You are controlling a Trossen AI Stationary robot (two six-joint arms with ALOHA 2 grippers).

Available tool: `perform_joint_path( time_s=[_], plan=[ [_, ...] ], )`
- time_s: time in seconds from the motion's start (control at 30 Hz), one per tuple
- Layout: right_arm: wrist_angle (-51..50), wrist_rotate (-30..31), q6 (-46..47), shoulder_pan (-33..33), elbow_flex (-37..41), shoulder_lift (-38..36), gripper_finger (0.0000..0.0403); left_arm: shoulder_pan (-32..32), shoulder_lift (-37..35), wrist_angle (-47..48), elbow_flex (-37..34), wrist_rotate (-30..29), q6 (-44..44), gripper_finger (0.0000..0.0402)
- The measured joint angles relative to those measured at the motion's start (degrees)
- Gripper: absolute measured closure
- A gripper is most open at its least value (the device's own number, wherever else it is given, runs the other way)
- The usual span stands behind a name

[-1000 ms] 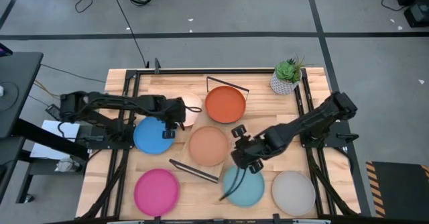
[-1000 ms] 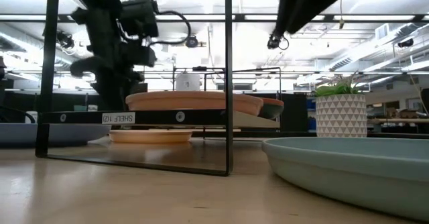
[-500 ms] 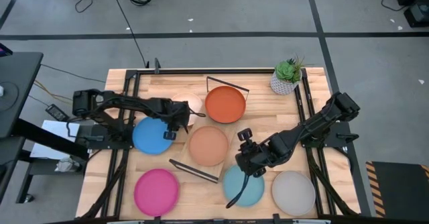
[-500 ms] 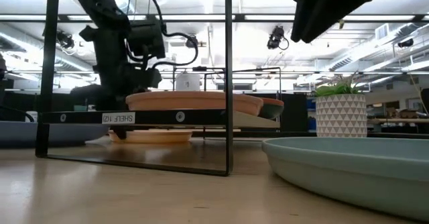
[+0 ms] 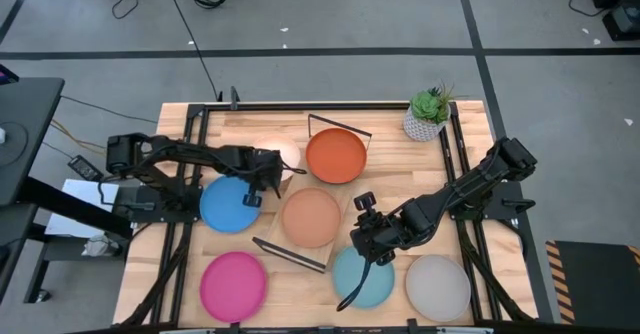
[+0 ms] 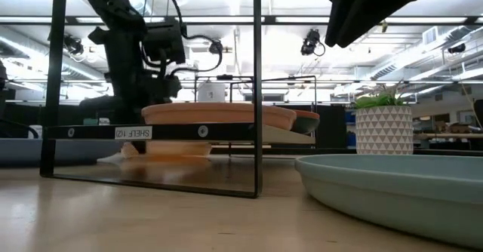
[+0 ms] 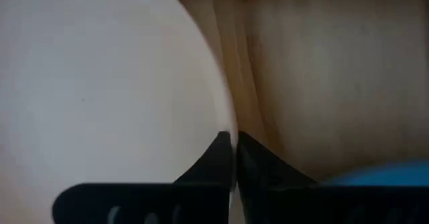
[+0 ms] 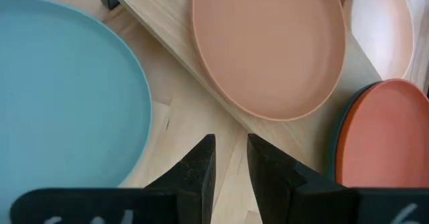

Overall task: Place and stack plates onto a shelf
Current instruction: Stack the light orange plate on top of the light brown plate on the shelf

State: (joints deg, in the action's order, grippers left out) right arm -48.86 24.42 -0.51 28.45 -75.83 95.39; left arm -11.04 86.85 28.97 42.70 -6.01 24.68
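The shelf (image 5: 315, 199) runs diagonally across the table; the left pincer (image 7: 233, 150) pinches the cream plate (image 7: 100, 90) rim.

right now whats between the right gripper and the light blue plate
Nothing. In the right wrist view, only bare tabletop shows between the right gripper and the light blue plate. In the high view, the gripper sits at the plate's rim.

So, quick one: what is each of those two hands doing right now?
Left hand: closed on the rim of the cream plate.
Right hand: slightly open, holding nothing, above the light blue plate.
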Motion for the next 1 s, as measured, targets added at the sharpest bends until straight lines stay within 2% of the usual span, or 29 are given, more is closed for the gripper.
perform_joint_path(
  time_s=[0.2, 0.4, 0.47, 0.53, 0.63, 0.7, 1.0],
  plan=[
    [0.4, 0.0, -0.6, 0.0, 0.0, 0.0, 0.0311, -0.1, -5.9, 0.8, 0.0, 0.7, -0.5, 0.0386],
    [0.4, 0.2, -0.7, 0.0, 0.0, 0.0, 0.0311, 0.0, -15.7, 3.8, 0.0, 2.4, -2.9, 0.0387],
    [0.2, 0.2, -0.7, 0.0, 0.0, 0.0, 0.0311, 0.1, -19.0, 6.2, 0.0, 3.7, -3.9, 0.0386],
    [-0.4, 0.4, -0.6, -0.1, 0.0, -0.1, 0.0311, 0.6, -21.9, 7.7, 0.0, 7.6, -4.4, 0.0384],
    [-1.2, 2.6, -0.5, -0.1, 0.0, -1.0, 0.0311, 3.7, -25.2, 9.2, 0.0, 12.4, -0.5, 0.0384],
    [-1.5, 3.2, -0.5, -0.1, 0.0, -1.6, 0.0311, 6.8, -26.5, 10.1, 0.0, 12.2, 3.2, 0.0385],
    [-0.9, 3.2, -0.7, -1.1, 0.0, -2.9, 0.0311, 20.2, -27.3, 9.6, 0.1, 3.7, 23.7, 0.0384]
  ],
)
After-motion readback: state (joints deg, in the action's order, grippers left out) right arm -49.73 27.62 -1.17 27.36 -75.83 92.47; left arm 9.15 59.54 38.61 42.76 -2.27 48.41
